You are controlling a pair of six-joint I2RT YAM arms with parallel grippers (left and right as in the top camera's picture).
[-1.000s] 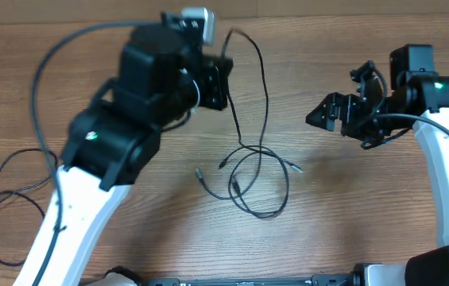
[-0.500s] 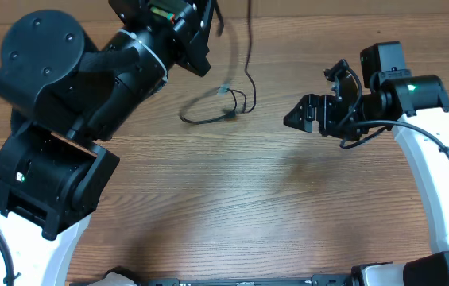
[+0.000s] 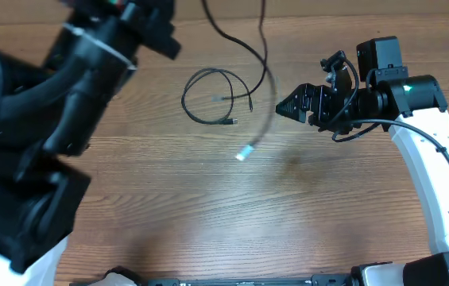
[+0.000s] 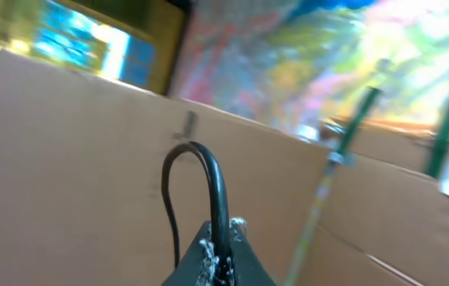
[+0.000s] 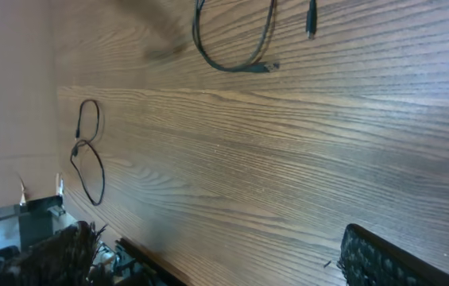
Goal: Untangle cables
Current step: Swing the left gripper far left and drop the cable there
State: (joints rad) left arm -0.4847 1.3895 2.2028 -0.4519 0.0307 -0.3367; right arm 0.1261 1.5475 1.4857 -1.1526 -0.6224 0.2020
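Left wrist: your left claw (image 4: 220,253) pinched tight on cable (image 4: 212,183), now hauled high off desk (image 3: 208,222); a second ago it sat lower. Overhead: that cable hangs, pale tip (image 3: 244,152) swinging free over mid-desk. Loop (image 3: 210,97) dragged toward far edge and left lying alone. Tangle looks mostly undone. Right claw (image 3: 286,106) spread, empty, crept inward from right edge.

Thin black cables (image 3: 185,101) lie on a brown wood-grain surface (image 3: 208,214). One ends in a pale silvery plug (image 3: 244,154). The left arm (image 3: 57,95) is black. The right arm (image 3: 435,159) is black and white with a green light.
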